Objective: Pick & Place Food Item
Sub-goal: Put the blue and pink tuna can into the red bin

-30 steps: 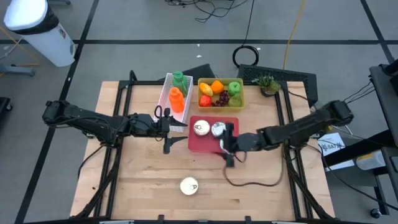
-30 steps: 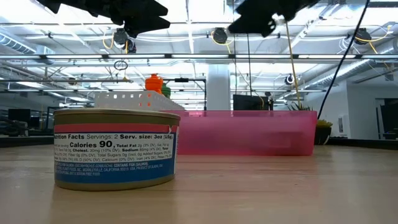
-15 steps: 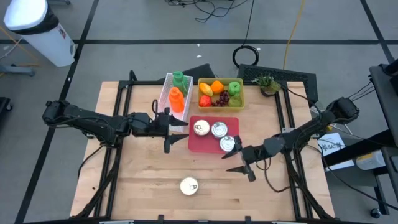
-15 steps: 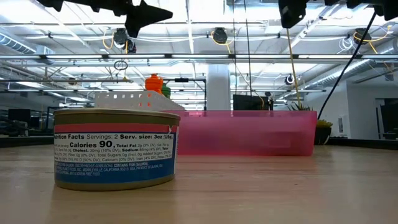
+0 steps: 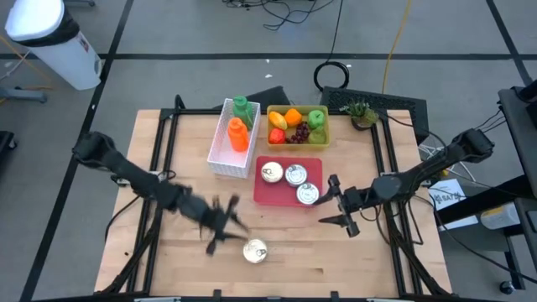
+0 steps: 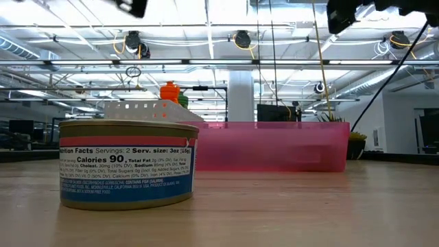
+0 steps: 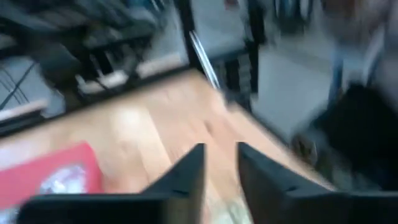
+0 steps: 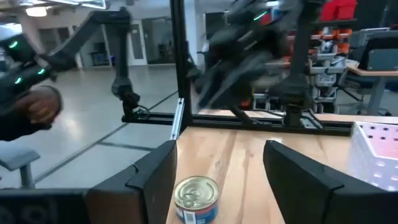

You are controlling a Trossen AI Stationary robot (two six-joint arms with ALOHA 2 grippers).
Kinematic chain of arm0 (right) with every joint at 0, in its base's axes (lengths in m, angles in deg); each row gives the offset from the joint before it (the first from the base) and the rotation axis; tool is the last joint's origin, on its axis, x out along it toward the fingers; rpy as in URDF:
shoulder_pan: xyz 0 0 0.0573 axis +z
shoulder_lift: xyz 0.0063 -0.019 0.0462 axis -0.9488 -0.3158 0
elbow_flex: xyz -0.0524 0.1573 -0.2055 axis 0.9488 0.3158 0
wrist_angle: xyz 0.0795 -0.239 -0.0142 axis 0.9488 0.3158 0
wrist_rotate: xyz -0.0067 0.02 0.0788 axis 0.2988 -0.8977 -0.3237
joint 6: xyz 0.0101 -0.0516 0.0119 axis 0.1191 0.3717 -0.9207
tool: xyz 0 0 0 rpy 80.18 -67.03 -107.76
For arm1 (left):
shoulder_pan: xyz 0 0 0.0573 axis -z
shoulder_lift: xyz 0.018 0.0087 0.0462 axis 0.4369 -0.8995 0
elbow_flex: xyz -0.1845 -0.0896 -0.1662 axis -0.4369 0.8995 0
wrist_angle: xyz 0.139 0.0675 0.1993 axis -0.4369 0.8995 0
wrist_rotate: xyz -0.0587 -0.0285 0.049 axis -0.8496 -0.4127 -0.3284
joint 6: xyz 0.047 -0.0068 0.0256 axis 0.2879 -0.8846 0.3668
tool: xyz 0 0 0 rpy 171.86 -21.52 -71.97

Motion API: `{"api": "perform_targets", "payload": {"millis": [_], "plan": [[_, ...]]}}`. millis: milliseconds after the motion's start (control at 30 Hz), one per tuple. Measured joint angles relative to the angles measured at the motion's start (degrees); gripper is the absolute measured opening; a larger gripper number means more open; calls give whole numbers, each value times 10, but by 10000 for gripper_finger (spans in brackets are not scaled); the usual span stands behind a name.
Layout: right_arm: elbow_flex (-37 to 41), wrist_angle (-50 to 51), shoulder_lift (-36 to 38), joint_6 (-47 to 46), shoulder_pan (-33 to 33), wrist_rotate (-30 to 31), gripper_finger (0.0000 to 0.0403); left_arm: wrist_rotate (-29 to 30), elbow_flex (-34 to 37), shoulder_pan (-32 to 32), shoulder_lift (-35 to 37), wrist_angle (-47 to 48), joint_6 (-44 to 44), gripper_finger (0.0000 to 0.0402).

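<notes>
Alone near the front edge of the wooden table (image 5: 176, 260) stands a short round tin (image 5: 255, 250) with a pale pull-tab lid and a printed label; the low view shows its nutrition panel close up. Behind it, well apart, a red tray (image 5: 267, 195) carries three similar tins (image 5: 291, 175). Beyond the tray sit a white basket (image 5: 221, 155) holding an orange bottle (image 5: 237, 134) and a green bottle (image 5: 242, 106), and a yellow bin of fruit (image 5: 296, 126). Nothing lies between the lone tin and either arm. The left gripper (image 5: 220, 233) hovers well above the tin, its fingers (image 7: 186, 177) narrowly apart and empty. The right gripper (image 5: 337, 205) hangs just beside the tray's right edge, fingers (image 8: 154, 177) spread wide, the tin visible between them farther off.
</notes>
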Motion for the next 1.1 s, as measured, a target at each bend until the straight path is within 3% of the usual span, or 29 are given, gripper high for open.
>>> {"api": "perform_targets", "payload": {"millis": [67, 133, 300, 500, 800, 1100], "plan": [[14, 1, 13, 0, 0, 22, 223, 46, 0, 42, -46, 3, 16, 56], [23, 1, 21, 0, 0, 43, 223, 85, 0, 69, -86, 3, -20, 16], [32, 1, 24, 0, 0, 70, 223, 170, 1, 97, -183, -42, -180, 19], [32, -9, 24, 0, 0, 69, 223, 171, 1, 104, -258, -83, -248, 8], [32, -8, 23, 0, 0, 68, 221, 188, 0, 121, -236, -81, -262, 11], [32, -3, 22, 0, 0, 69, 215, 206, 0, 132, -203, 19, -295, 11]]}}
